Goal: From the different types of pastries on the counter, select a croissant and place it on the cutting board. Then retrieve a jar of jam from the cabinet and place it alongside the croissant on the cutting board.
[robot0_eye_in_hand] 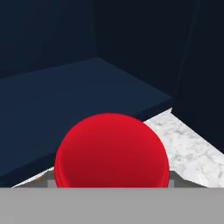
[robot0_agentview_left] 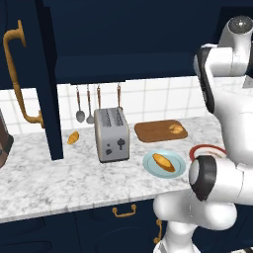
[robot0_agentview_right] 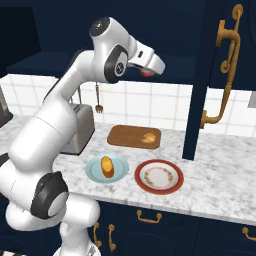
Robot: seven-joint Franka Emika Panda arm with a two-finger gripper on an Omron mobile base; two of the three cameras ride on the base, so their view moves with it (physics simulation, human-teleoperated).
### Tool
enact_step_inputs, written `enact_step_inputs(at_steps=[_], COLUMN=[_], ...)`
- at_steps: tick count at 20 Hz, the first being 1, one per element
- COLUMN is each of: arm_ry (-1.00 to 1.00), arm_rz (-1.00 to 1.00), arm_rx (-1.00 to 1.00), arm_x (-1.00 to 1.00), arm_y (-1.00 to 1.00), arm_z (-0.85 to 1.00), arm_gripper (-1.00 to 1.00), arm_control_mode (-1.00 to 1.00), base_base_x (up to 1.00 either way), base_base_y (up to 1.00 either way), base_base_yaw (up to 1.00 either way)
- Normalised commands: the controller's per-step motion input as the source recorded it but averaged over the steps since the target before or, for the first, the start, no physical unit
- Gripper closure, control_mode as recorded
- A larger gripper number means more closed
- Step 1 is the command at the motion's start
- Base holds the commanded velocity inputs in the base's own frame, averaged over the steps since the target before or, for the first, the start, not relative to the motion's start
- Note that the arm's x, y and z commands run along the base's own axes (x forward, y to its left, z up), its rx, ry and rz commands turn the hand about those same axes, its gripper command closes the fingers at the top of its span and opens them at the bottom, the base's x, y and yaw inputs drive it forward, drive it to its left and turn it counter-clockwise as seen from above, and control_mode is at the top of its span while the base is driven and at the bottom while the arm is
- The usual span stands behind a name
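From the left base view, a marbled counter (robot0_agentview_left: 59,173) carries a steel toaster (robot0_agentview_left: 112,134) and the wooden cutting board (robot0_agentview_left: 160,131), the croissant (robot0_agentview_left: 175,129) upon it. From the right, the gripper (robot0_agentview_right: 148,71) clasps a red-lidded jar (robot0_agentview_right: 146,72) beside the navy cabinet (robot0_agentview_right: 200,75). The hand view shows the round lid (robot0_eye_in_hand: 111,151) against a dark shelf (robot0_eye_in_hand: 65,100).

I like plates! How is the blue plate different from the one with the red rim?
The light-blue plate holds an orange pastry; the red-rimmed plate holds nothing. The blue plate is plain, while the red-rimmed plate has a white middle with a patterned ring. The blue plate sits nearer the toaster. Both are round and rest on the counter.
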Motion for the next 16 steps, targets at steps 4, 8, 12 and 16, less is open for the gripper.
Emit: enact_step_inputs(at_steps=[4, 8, 12, 16], arm_ry=[0.0, 0.0, 0.0, 0.0], arm_rz=[0.02, 0.0, 0.01, 0.05], arm_rx=[0.0, 0.0, 0.0, 0.0], arm_x=[-0.98, -0.98, -0.74, -0.41], arm_y=[0.31, 0.24, 0.27, 0.27], arm_z=[0.0, -0.01, -0.31, -0.76], arm_gripper=[1.0, 1.0, 1.0, 1.0], arm_control_mode=[-1.0, -1.0, -1.0, -1.0], base_base_x=[0.0, 0.0, 0.0, 0.0], base_base_y=[0.0, 0.0, 0.0, 0.0], base_base_yaw=[0.0, 0.0, 0.0, 0.0])
